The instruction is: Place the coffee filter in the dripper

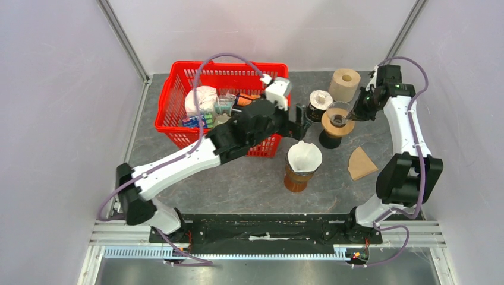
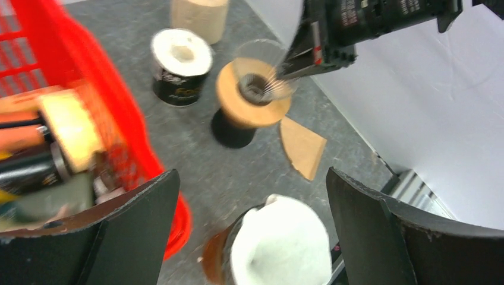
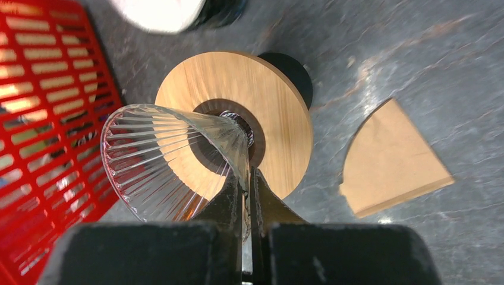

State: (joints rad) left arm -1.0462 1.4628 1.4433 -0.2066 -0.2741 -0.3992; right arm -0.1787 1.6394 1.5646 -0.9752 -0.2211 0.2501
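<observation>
Right jaws pinch clear ribbed glass dripper rim, clearest from right wrist; left jaws wide. Brown paper filter lies beside.

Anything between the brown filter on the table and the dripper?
Nothing lies on the table between filter and dripper. But the right hand is shut on the dripper's glass wall, one finger inside its mouth.

The left arm is stretched far and rightward, and the left gripper is held with jaws spread wide. The right arm is bent leftward at the far side, and the right gripper is pinched shut on the dripper wall.
</observation>
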